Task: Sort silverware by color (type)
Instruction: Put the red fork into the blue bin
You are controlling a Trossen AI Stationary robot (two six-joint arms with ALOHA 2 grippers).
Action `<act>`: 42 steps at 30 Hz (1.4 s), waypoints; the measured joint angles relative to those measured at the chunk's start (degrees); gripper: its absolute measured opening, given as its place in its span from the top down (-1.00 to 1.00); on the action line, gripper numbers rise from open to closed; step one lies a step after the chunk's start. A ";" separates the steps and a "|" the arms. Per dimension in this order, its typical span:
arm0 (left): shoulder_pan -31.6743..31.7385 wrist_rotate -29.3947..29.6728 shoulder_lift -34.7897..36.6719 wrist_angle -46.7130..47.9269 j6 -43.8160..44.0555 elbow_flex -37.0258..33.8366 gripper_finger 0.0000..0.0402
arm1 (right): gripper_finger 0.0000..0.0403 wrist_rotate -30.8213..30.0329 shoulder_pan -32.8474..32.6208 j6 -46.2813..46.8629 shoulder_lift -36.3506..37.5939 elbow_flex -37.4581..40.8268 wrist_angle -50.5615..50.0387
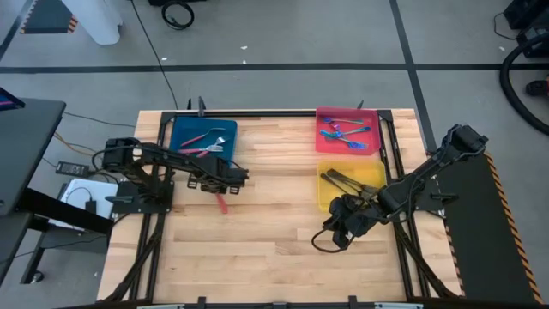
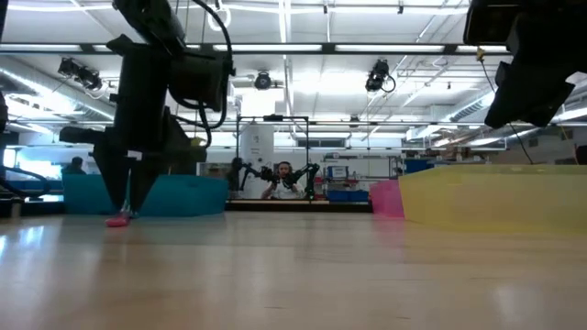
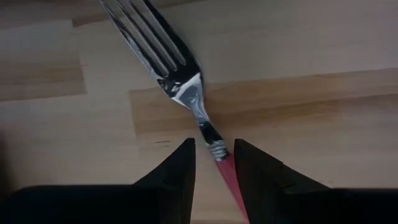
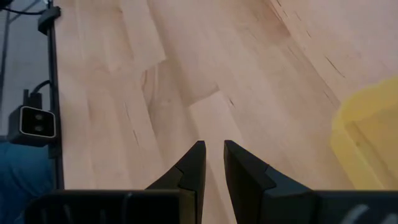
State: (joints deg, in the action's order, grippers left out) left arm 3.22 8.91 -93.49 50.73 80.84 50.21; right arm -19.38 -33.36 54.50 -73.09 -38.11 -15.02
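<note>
A fork (image 3: 180, 81) with silver tines and a red handle (image 1: 221, 203) lies flat on the wooden table in front of the blue tray (image 1: 203, 137). My left gripper (image 3: 214, 149) points down over it, open. Its two fingers stand on either side of the handle, just behind the neck, without touching it. In the low view the handle's red end (image 2: 117, 220) rests on the table beside the left gripper (image 2: 128, 209). My right gripper (image 4: 214, 148) hovers over bare wood in front of the yellow tray (image 1: 350, 184), its fingers a narrow gap apart with nothing between them.
The blue tray holds red-handled forks (image 1: 208, 143). A pink tray (image 1: 347, 130) at the far right holds blue-teal forks. The yellow tray below it holds dark grey forks (image 1: 343, 178). Bare wood lies between the two arms and toward the near edge.
</note>
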 joint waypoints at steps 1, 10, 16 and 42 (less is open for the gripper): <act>0.00 -0.01 -0.36 0.20 -0.01 -0.03 0.45 | 0.68 0.00 -0.02 -0.01 -0.04 0.00 0.01; -0.26 -0.88 -0.92 -6.36 2.03 -5.29 0.46 | 0.68 -0.02 -0.47 -0.04 -0.07 0.00 0.46; -0.59 0.15 -0.77 -5.63 -2.21 -5.91 0.47 | 0.68 -0.11 -0.44 -0.20 -0.09 0.00 0.85; -0.57 -5.08 10.26 9.54 -30.48 7.76 0.96 | 0.68 -0.04 0.61 -4.55 -0.14 0.00 1.14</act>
State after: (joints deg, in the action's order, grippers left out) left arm 2.66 3.84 -83.23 60.27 50.36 57.97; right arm -19.42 -32.75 49.95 -73.23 -38.11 -13.88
